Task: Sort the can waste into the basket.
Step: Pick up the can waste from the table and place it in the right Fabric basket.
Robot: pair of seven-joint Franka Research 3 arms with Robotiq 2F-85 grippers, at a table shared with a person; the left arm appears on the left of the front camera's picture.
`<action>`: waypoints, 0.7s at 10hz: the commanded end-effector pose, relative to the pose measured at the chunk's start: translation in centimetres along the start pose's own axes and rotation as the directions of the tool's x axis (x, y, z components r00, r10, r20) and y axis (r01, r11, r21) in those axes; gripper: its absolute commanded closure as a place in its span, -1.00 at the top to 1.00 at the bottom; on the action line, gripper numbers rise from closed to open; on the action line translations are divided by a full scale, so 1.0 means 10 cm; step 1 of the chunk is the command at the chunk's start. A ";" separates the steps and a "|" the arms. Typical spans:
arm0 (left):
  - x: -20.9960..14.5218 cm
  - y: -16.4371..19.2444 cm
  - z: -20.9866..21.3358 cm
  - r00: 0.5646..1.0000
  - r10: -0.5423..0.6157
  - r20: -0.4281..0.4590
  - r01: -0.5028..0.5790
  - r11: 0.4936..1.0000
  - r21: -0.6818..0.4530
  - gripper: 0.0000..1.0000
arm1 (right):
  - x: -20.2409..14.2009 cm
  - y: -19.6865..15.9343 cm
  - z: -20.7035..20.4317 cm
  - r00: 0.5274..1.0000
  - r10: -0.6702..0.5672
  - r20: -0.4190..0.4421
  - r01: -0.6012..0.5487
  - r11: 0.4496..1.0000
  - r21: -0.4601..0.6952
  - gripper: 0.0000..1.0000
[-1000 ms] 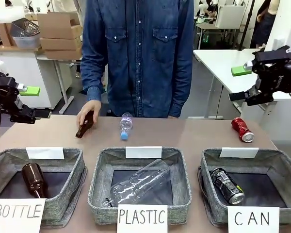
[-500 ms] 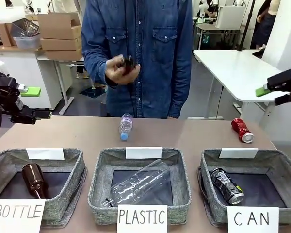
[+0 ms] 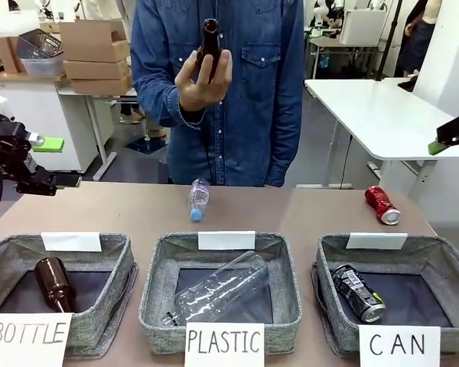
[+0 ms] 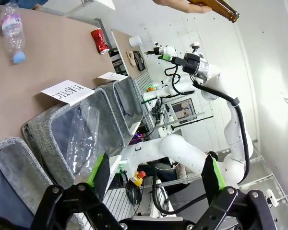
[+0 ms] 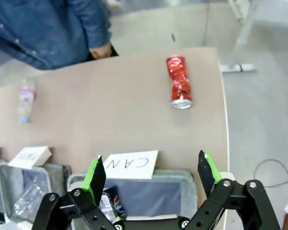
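Tabletop (image 3: 306, 214) of plain matte brown, viewed across to a person (image 3: 252, 115) in a blue denim shirt at its far edge. The workroom behind holds a white table (image 3: 367, 99) at right and stacked cardboard boxes (image 3: 96, 50) at left. Three grey fabric baskets stand in a row along the near edge: the BOTTLE basket (image 3: 0, 256), the PLASTIC basket (image 3: 157, 283) and the CAN basket (image 3: 451, 264), from the robot's left to its right. The black can (image 3: 358, 293) lies on its side inside the CAN basket, long axis diagonal, one silver end toward the near right corner and the other toward the far left. The red can (image 3: 382, 204), dented, lies on its side on the bare tabletop beyond the CAN basket and apart from it. Its long axis runs diagonally and its silver end points toward the near right. A small clear bottle (image 3: 198, 199) lies near the far edge at centre. The person's hand (image 3: 201, 80), raised to chest height, holds a brown bottle (image 3: 209, 42) neck up. The left pincer (image 3: 57, 162) hangs over the tabletop's left edge with fingers apart and empty. The right pincer (image 5: 151, 175), fingers likewise apart and empty, looks down over the CAN basket, the red can lying farther off.
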State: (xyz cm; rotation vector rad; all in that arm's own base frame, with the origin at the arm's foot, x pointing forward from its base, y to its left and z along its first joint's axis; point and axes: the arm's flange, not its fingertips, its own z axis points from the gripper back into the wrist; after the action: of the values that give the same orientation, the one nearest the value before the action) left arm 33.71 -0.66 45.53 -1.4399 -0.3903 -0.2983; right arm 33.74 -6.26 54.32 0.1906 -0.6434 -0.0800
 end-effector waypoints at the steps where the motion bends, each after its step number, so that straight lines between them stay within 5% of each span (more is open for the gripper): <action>1: 0.02 -0.04 -0.01 1.000 0.010 0.008 -0.010 1.000 -0.003 1.00 | 0.08 -0.02 -0.07 0.999 0.042 -0.034 -0.046 0.992 -0.120 1.00; 4: 0.02 -0.04 -0.01 1.000 0.010 0.008 -0.010 1.000 -0.003 1.00 | 0.61 -0.29 -0.75 0.996 0.076 -0.041 -0.082 0.982 -0.171 1.00; 7: 0.02 -0.04 -0.01 1.000 0.010 0.008 -0.010 1.000 -0.003 1.00 | 0.88 -0.36 -1.63 0.981 0.130 -0.146 -0.138 0.989 -0.046 1.00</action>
State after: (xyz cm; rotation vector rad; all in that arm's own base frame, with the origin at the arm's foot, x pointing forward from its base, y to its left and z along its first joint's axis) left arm 33.71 -0.68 45.51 -1.4396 -0.3896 -0.2983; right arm 48.36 -8.03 46.00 0.0258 -0.5216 0.0173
